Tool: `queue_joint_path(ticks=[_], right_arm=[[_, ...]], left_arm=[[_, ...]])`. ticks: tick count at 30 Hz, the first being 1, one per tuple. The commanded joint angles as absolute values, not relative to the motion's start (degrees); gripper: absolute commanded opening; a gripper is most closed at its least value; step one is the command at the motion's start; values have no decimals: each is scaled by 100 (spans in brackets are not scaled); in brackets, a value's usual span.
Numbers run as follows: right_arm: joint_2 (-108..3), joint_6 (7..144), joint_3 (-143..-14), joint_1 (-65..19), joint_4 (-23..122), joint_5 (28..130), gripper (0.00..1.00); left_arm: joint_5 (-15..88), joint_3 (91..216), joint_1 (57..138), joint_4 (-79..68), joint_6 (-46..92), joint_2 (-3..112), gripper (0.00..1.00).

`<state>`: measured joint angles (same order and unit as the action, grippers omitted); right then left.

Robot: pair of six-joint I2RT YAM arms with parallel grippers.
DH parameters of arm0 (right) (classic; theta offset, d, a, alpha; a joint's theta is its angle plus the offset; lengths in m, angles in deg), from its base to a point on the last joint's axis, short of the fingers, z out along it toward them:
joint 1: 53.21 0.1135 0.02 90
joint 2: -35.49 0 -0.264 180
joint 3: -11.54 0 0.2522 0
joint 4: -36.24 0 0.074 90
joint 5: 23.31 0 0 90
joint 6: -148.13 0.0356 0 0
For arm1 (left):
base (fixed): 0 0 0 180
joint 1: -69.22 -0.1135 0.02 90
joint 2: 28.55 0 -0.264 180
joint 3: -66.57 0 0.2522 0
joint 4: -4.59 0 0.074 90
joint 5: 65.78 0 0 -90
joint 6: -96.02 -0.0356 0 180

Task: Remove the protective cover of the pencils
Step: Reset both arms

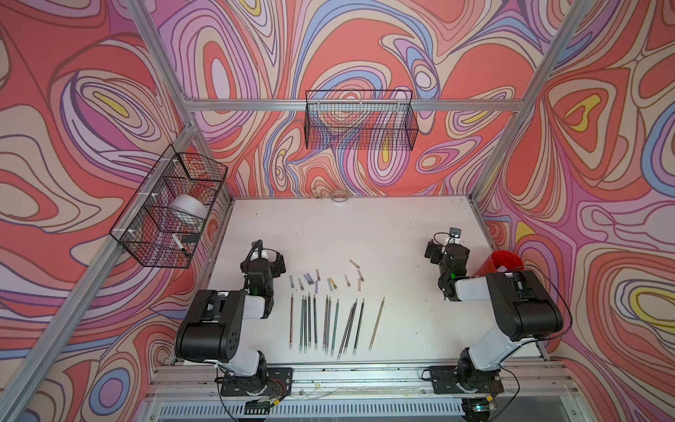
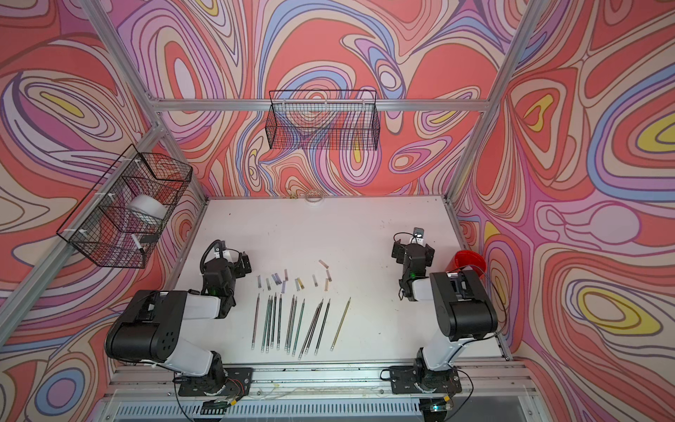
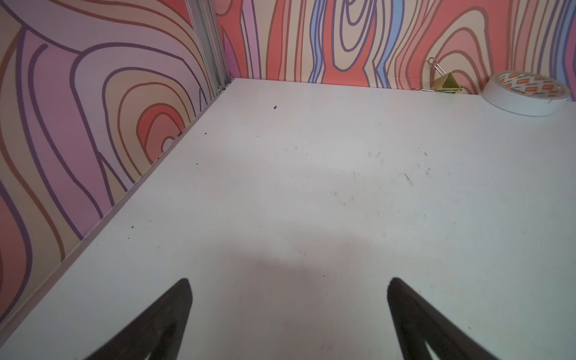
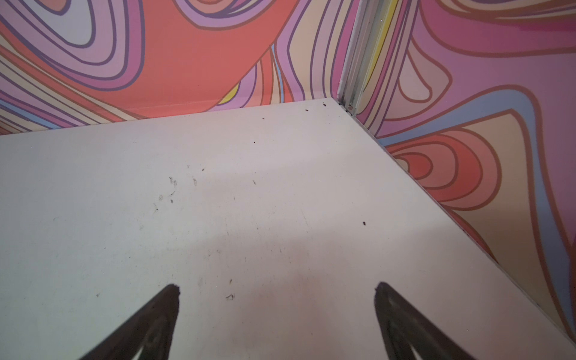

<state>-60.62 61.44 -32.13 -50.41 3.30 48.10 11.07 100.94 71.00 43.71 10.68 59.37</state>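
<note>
Several pencils [image 1: 335, 327] [image 2: 298, 327] lie side by side at the front middle of the white table [image 1: 383, 234], tips pointing to the back and bare. Just beyond the tips, several short translucent protective covers [image 1: 332, 283] [image 2: 300, 283] lie scattered, apart from the pencils. My left gripper [image 1: 264, 257] [image 3: 288, 280] hovers left of the covers, open, with only bare table between its fingers. My right gripper [image 1: 443, 250] [image 4: 277, 285] is far to the right, near the table's right edge, open and empty too. Neither wrist view shows pencils or covers.
A red cup [image 1: 506, 263] stands at the right edge behind the right arm. A tape roll [image 3: 526, 93] and a binder clip [image 3: 448, 82] lie against the back wall. Wire baskets hang on the left wall [image 1: 171, 215] and the back wall [image 1: 361, 120].
</note>
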Motion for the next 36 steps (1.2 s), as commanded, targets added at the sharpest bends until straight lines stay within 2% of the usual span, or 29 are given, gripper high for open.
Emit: queue_joint_path(ticks=[1, 3, 5, 7, 13, 15, 17, 19, 20, 22, 24, 36], right_arm=[[-6074, 6176, -3298, -5040, 359, 4805, 98], [-6079, 6176, -3313, -5031, 364, 4808, 98], [-6116, 6157, -3392, -5034, 461, 4880, 98], [-6123, 6138, -3430, -5031, 550, 4946, 98], [-6067, 6112, -3332, -5039, 422, 4902, 98], [-5937, 6116, -2873, -5011, -246, 4874, 98], [-5893, 6137, -1946, -5020, -1884, 5031, 98], [-6358, 6009, -1812, -5019, -2789, 5181, 98], [-6459, 5950, -2028, -5005, -2606, 5024, 98], [-6203, 6221, -2816, -5030, -557, 4931, 99], [-6243, 6178, -2637, -5032, -965, 4919, 99], [-6312, 6050, -2805, -5032, -766, 5086, 98]], left_arm=[[1257, 9995, 7062, 4760, 874, 6090, 100], [1293, 10178, 7063, 3983, 995, 5860, 100], [1284, 10006, 7079, 4622, 869, 6038, 100], [1301, 10157, 7080, 4100, 946, 5892, 100], [1332, 10082, 7089, 4475, 846, 6011, 100], [1341, 10130, 7084, 4228, 884, 5933, 100], [1341, 10087, 7080, 4402, 865, 5996, 100], [1349, 10112, 7087, 4303, 880, 5955, 100], [1341, 10115, 7084, 4301, 877, 5955, 100], [1341, 10100, 7087, 4379, 866, 5974, 100], [1341, 10104, 7088, 4348, 874, 5972, 100], [1341, 10108, 7087, 4356, 866, 5969, 100]])
